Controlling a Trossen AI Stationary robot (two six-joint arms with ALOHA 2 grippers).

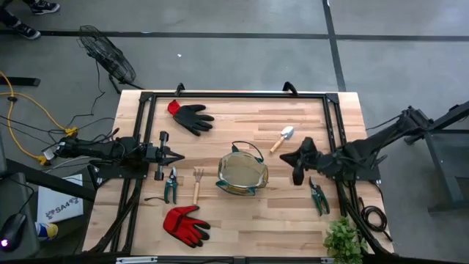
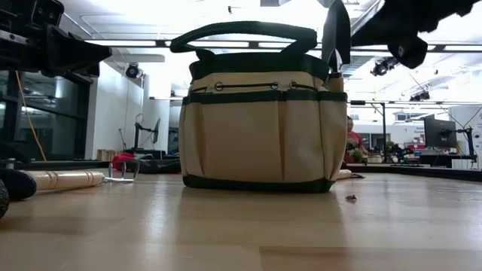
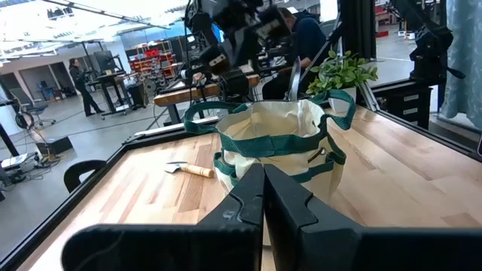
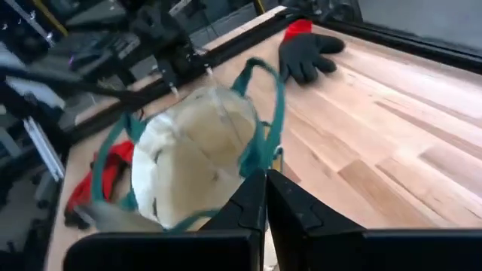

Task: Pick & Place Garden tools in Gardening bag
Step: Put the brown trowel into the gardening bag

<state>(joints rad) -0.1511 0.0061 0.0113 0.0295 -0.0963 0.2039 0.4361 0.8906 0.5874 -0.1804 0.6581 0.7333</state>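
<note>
The gardening bag [image 1: 242,174] stands on its base at the table's middle, mouth open and loop handles up. Garden tools lie flat around it: a black-and-red glove [image 1: 190,116] at the far left, a trowel [image 1: 282,138], a fork [image 1: 197,185], one pruner [image 1: 171,185] left of the fork, another pruner [image 1: 318,196] at the right, and a red glove [image 1: 187,224] near the front. My right gripper [image 1: 284,155] hovers shut just right of the bag, slanting down toward its mouth [image 4: 196,150], with nothing between its fingers [image 4: 256,197]. My left gripper [image 1: 181,155] waits shut and level, left of the bag [image 3: 275,143].
A leafy plant [image 1: 344,238] stands at the near right corner. A black frame rail [image 1: 234,94] runs along the table's edges. In the left wrist view a thin silver strip [image 3: 294,75] rises behind the bag's rim; what it is I cannot tell. Bare board lies in front of the bag [image 2: 256,128].
</note>
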